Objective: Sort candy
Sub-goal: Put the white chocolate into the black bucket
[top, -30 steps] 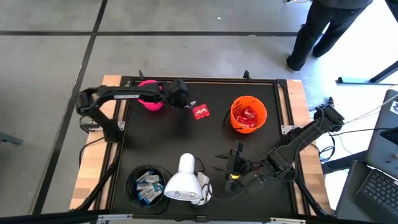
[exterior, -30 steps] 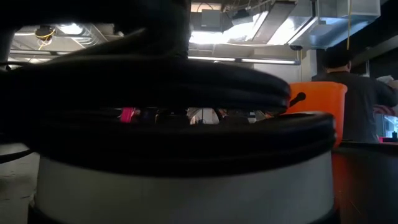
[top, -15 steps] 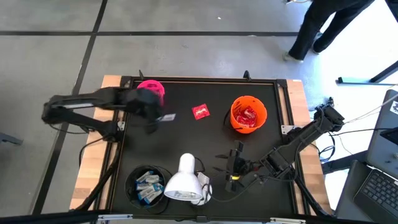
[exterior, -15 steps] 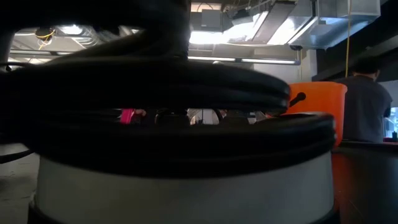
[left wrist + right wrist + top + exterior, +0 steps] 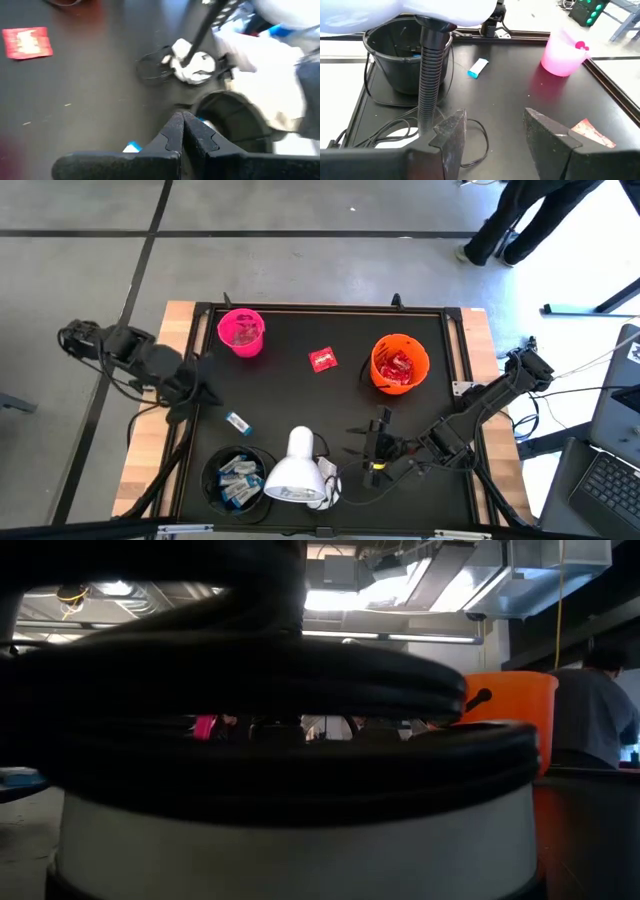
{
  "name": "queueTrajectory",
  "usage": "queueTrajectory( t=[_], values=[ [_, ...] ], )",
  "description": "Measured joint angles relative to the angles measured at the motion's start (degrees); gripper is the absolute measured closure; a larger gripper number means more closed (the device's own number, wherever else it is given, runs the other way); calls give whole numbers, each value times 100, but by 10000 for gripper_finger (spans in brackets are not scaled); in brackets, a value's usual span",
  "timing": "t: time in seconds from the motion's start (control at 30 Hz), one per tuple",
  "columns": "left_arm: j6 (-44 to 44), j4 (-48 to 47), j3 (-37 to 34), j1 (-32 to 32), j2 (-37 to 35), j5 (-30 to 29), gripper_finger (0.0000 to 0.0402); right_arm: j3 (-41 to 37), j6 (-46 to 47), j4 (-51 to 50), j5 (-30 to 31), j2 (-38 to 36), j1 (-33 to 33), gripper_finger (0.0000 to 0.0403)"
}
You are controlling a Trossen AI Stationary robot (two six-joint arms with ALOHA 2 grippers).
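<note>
white-and-blue candy (image 5: 238,422) on table (image 5: 300,395)

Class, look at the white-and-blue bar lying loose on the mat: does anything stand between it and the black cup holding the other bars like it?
Nothing visible does. The white-and-blue bar lies on bare mat a short way from the black cup. The lamp stands beside the cup, off that line.

You've got a pink cup (image 5: 241,332), an orange cup (image 5: 399,364) with red packets inside, a black cup (image 5: 236,476) of white-and-blue bars. One red packet (image 5: 322,359) and one white-and-blue bar (image 5: 238,422) on the black table (image 5: 290,395). White lamp head (image 5: 294,472).
</note>
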Motion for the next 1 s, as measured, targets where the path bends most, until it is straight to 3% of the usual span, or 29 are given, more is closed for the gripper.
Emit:
queueTrajectory(
  t=[0.17, 0.27, 0.5, 0.7, 1.0],
  values=[
    [116, -206, -132, -235, 193, -875, 401, 0, 7, 32, 71, 0, 0, 210],
    [429, -269, -493, -135, 404, -1036, 398, 0, 11, 44, 78, 0, 0, 210],
    [601, -766, -1527, 598, 669, -856, 322, 0, -55, 24, 83, 0, 0, 210],
    [1527, -181, -2124, 1410, 754, -149, 257, 0, -128, -240, -179, 0, 0, 210],
    [2189, -64, -2210, 2258, 1789, 240, 235, -26, -179, -808, -620, 0, 7, 210]
  ],
)
